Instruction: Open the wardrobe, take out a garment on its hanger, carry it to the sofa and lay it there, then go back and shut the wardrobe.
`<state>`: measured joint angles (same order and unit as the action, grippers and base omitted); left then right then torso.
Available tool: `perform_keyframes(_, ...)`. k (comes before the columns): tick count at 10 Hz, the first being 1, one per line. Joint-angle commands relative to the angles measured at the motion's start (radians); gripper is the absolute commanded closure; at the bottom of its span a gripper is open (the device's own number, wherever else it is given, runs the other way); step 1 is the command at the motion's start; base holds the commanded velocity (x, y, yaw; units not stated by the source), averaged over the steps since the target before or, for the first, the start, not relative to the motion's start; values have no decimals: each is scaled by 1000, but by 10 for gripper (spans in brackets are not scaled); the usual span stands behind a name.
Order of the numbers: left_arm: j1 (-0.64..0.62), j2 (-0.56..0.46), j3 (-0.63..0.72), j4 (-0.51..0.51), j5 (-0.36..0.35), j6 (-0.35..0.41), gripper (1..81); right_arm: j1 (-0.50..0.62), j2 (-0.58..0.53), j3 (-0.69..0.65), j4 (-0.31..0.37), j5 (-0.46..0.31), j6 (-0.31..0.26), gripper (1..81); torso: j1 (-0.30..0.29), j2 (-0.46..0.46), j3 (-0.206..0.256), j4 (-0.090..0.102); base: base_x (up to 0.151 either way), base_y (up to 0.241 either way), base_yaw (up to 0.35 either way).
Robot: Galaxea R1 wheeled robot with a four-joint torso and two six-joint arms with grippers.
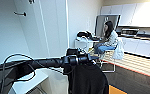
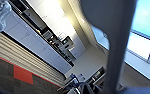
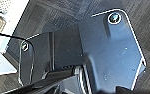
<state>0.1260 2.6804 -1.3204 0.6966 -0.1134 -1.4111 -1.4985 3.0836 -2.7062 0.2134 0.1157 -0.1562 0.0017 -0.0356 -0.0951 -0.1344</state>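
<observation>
Head view: left gripper (image 1: 87, 58) extended forward, finger state indeterminable; black garment (image 1: 87, 78) hanging directly beneath it. Seated person (image 1: 107, 37) ahead beyond gripper. Risk judged: garment slipping or snagging during carry if swing develops.

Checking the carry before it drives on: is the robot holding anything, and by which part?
The black garment hangs below the end of the left arm, at the left claw, apparently held from its top. The exact grip point and the hanger cannot be made out.
</observation>
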Motion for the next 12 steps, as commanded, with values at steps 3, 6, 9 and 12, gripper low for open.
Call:
perform_keyframes(3, -183, 1, 30, 31, -31, 23, 811, 37, 11, 2, 3, -47, 0, 10, 0, 0, 0, 0, 0, 0, -214)
perform_keyframes(6, -183, -51, 56, 31, -35, 23, 811, 37, 11, 3, 4, -45, 1, 10, 0, 0, 0, 0, 0, 0, -214)
perform_keyframes(9, -185, -43, 72, 32, -35, 23, 811, 43, 11, 2, 3, -45, 0, 10, 0, 0, 0, 0, 0, 0, -214)
perform_keyframes(12, -185, -26, 64, 32, -34, 23, 811, 40, 9, 0, 6, -45, 1, 10, 0, 0, 0, 0, 0, 0, -214)
